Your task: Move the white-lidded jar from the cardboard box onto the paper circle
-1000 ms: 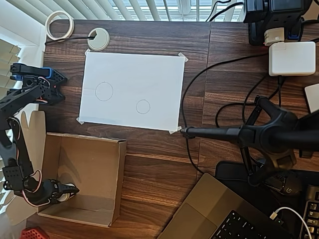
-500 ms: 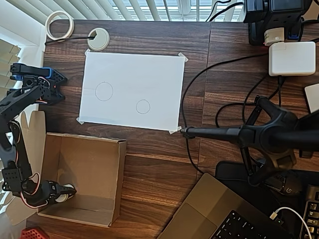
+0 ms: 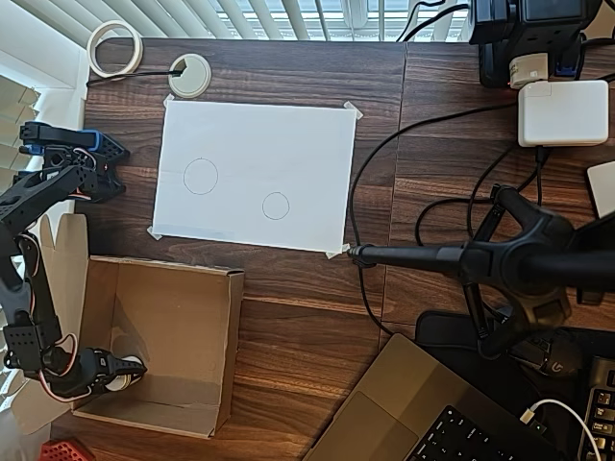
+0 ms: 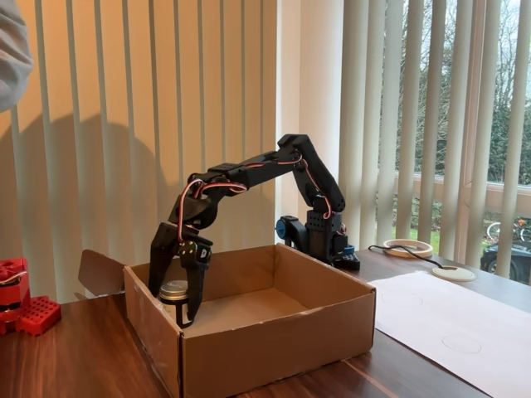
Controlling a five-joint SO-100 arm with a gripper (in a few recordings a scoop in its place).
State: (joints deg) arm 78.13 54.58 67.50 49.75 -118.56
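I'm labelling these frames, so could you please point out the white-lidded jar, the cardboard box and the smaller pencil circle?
white-lidded jar [image 4: 173, 290], fixed view, lid top.
cardboard box [image 3: 168, 317], overhead view, bare floor.
smaller pencil circle [image 3: 276, 193], overhead view, drawn outline.

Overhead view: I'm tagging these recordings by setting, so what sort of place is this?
Likely a home or office desk by a window: a wooden desk with a laptop, a white power adapter, and vertical blinds.

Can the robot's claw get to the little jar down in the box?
Probably yes. The gripper already straddles the white-lidded jar inside the open-topped cardboard box, and nothing blocks it.
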